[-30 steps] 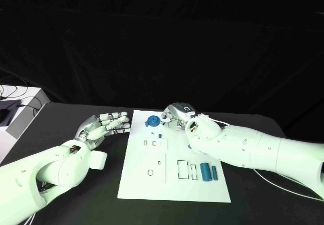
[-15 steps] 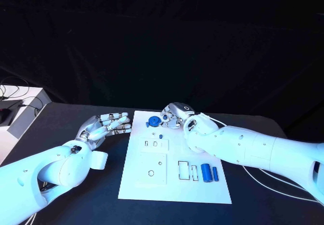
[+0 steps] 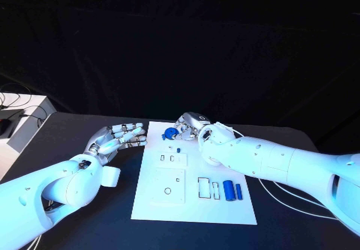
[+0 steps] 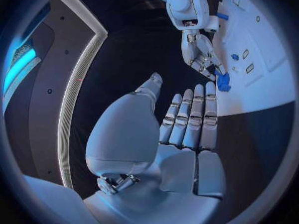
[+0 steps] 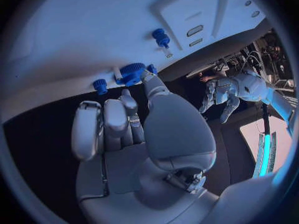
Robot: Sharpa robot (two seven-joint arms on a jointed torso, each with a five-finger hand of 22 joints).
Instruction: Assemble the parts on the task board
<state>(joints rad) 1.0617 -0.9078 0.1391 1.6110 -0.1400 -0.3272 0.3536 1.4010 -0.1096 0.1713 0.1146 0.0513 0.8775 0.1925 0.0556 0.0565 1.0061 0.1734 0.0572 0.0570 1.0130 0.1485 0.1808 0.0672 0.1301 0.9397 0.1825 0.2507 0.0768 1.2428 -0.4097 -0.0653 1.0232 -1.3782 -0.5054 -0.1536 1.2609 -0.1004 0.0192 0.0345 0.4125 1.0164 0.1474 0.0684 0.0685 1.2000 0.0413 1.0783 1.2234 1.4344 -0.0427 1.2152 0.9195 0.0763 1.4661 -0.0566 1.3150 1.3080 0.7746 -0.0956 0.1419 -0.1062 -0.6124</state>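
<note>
The right hand (image 3: 191, 126) is pinching a blue gear (image 3: 170, 135) at the task board's (image 3: 193, 205) 11 o'clock corner. The left hand (image 3: 116, 138) is hovering at the board's 10 o'clock edge, fingers straight, holding nothing.

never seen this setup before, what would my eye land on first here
Probably the white task board in the middle of the black table, with two blue cylinders lying side by side near its near right corner. Next, the right hand at the board's far edge, its fingers at a blue gear-like part. The left hand hovers open beside the board's left edge.
</note>
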